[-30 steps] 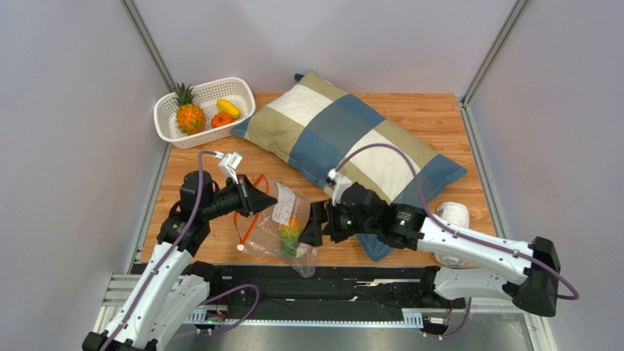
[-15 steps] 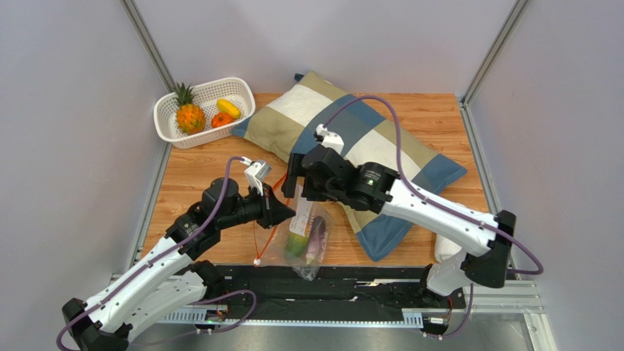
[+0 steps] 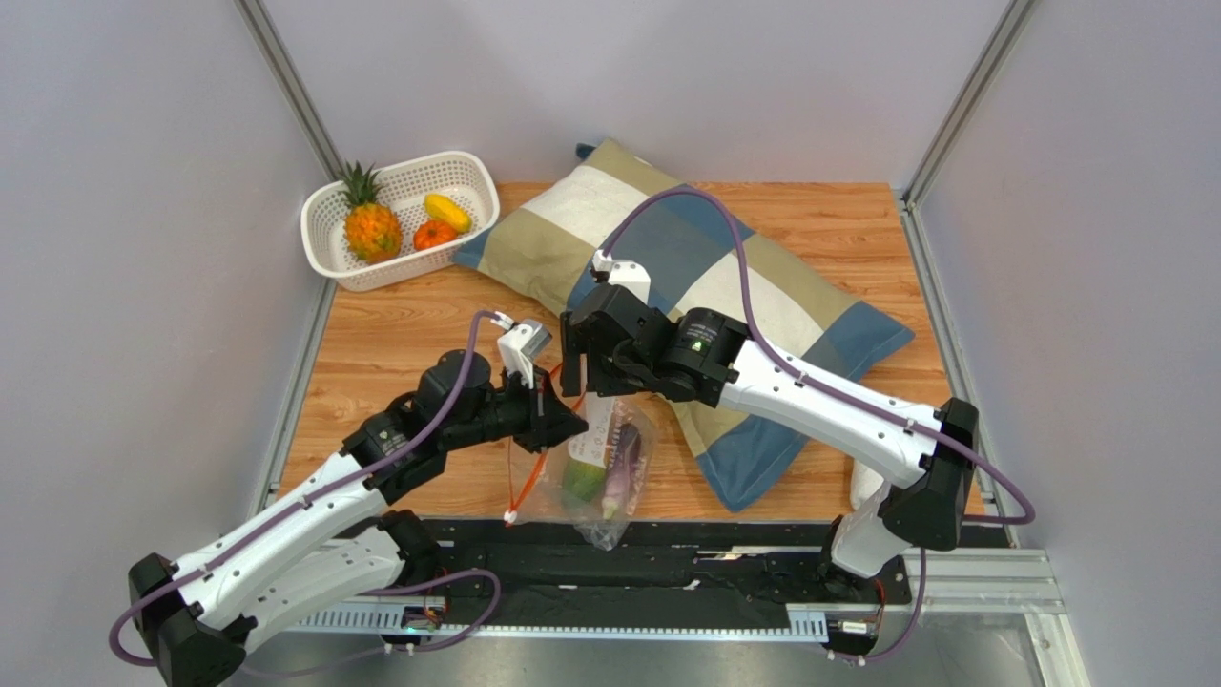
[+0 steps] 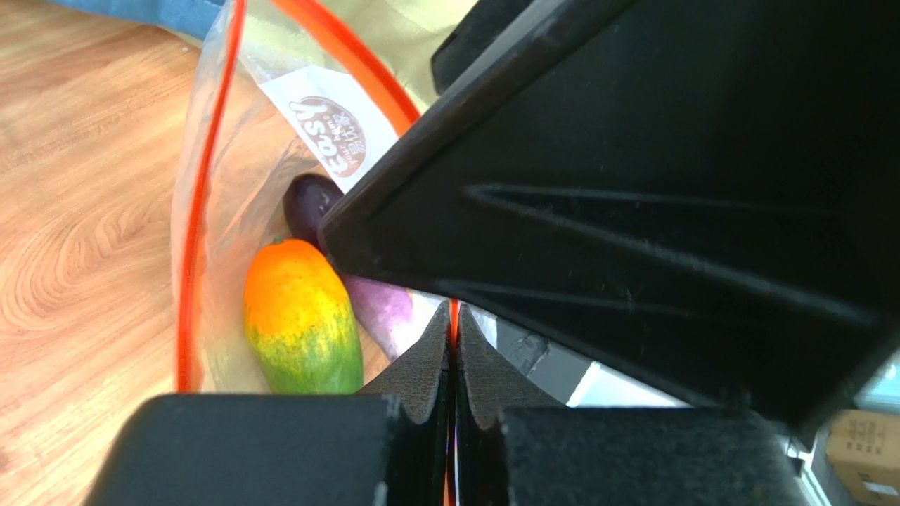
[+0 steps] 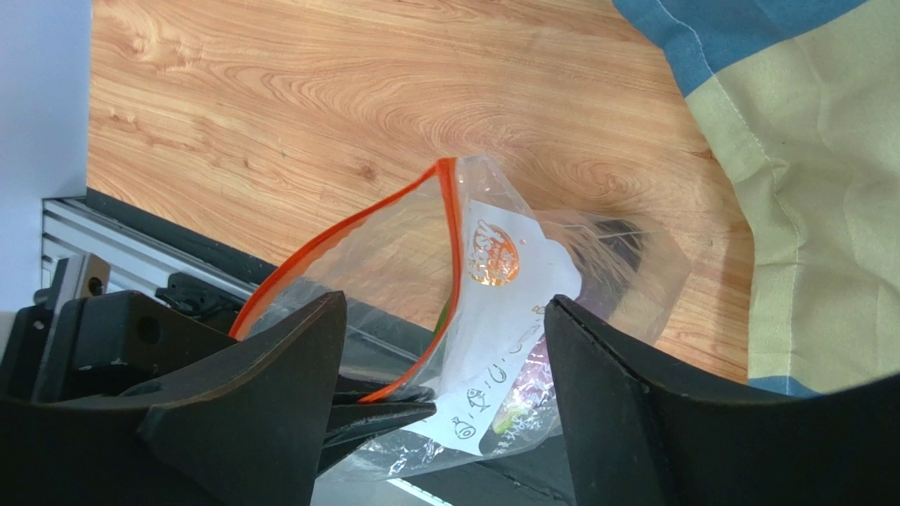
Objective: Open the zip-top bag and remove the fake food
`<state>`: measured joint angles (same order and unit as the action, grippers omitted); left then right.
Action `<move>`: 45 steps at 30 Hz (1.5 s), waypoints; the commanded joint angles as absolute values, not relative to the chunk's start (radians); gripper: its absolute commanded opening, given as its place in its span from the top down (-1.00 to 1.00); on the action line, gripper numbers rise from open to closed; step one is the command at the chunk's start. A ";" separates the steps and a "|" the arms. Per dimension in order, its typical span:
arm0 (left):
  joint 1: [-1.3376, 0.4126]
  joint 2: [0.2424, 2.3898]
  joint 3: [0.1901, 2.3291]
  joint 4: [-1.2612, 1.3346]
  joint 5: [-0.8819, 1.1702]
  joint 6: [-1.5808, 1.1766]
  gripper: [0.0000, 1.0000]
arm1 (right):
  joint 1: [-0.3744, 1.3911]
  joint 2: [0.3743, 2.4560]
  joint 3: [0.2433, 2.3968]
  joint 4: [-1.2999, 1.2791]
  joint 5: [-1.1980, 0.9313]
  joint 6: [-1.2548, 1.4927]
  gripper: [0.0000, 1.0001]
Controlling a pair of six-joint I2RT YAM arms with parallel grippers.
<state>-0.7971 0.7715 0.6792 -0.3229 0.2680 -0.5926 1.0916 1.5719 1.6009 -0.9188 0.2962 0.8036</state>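
Observation:
The zip-top bag hangs open at the table's near edge, its orange-red strip forming a loop. My left gripper is shut on that strip at the near side of the mouth. Inside lie fake food pieces: a green-orange mango and a purple eggplant. My right gripper hovers open just above the mouth. In the right wrist view its fingers straddle the bag's labelled wall without touching it. More fake food, a pineapple, a yellow piece and an orange-red round one, sits in the basket.
The white perforated basket stands at the back left corner. A large checked pillow fills the middle and right of the wooden table. A black metal rail runs along the near edge under the bag.
My right arm rose and moved toward the back of the table to above the bag's mouth, and its jaws narrowed a little. The left gripper carried the strip rightward, so the bag now hangs more upright.

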 commanded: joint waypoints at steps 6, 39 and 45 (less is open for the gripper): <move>-0.807 0.721 0.768 -0.353 0.250 -0.584 0.72 | 1.088 1.578 1.559 -0.845 0.221 0.790 0.76; -0.911 0.778 0.842 -0.486 -0.172 -0.732 0.99 | 1.019 1.525 1.534 -0.667 -0.080 0.954 1.00; -0.911 0.776 0.779 -0.457 -0.210 -0.776 1.00 | 1.011 1.483 1.503 -0.620 -0.058 1.029 1.00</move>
